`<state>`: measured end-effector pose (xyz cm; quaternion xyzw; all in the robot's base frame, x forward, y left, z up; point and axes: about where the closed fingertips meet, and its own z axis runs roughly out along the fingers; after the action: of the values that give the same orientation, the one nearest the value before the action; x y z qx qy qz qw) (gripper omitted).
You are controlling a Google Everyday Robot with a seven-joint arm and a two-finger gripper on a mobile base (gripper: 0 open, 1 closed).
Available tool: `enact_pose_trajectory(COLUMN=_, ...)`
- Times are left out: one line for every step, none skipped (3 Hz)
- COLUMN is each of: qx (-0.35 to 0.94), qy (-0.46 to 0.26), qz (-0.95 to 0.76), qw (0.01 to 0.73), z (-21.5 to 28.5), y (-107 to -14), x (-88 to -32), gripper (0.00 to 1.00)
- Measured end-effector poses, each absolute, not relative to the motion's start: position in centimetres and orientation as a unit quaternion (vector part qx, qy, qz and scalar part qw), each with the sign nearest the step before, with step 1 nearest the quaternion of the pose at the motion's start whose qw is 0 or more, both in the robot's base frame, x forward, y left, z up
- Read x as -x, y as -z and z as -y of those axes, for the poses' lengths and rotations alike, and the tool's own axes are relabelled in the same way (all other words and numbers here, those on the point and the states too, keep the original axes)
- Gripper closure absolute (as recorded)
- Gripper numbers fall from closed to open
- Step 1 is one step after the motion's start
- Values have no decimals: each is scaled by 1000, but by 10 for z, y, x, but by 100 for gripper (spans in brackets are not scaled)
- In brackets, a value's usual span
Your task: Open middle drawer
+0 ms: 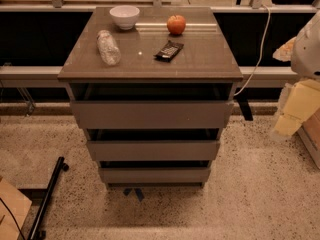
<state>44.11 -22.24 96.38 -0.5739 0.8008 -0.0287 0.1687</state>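
Your robot's hand (296, 110) hangs at the right edge of the camera view, below a rounded white part of the arm (306, 46). It is higher than the top of the drawer stack and well apart from the cabinet, touching none of it. You cannot tell from this view whether the hand is set wide, narrow or holding anything.

The middle drawer (153, 150) sits in the centre of the grey-brown cabinet. It lies between the taller top drawer (151, 114) and the shorter bottom drawer (154, 174). Its plain front has no handle, and a dark gap runs above it.

On the worktop (210, 64) you see four things:
- A white bowl (124, 16) stands at the back left.
- A red apple (176, 24) stands at the back, right of the bowl.
- A clear plastic bottle (108, 47) lies on its side towards the left.
- A flat dark object (169, 50) rests near the middle, just in front of the apple.

A white cable (256, 54) drops behind the cabinet's right corner. On the speckled floor (250, 199), a black bar (47, 199) slants across the lower left. A scrap of blue tape (135, 192) lies just in front of the cabinet's foot.
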Motion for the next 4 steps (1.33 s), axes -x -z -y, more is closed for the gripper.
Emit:
enact_pose_trajectory(qx=573, qy=29, qz=-801, qw=170, z=222, y=-964, x=-441, gripper=0)
enact_pose_trajectory(qx=582, qy=26, qz=-796, qw=167, z=209, y=-944, x=-439, gripper=0)
enact_pose_trajectory(qx=605, qy=16, qz=-780, qw=162, z=190, y=-907, x=-442, gripper=0)
enact_pose_trajectory(qx=622, qy=-6, qz=-765, qw=169, z=186, y=-868, x=-452, gripper=0)
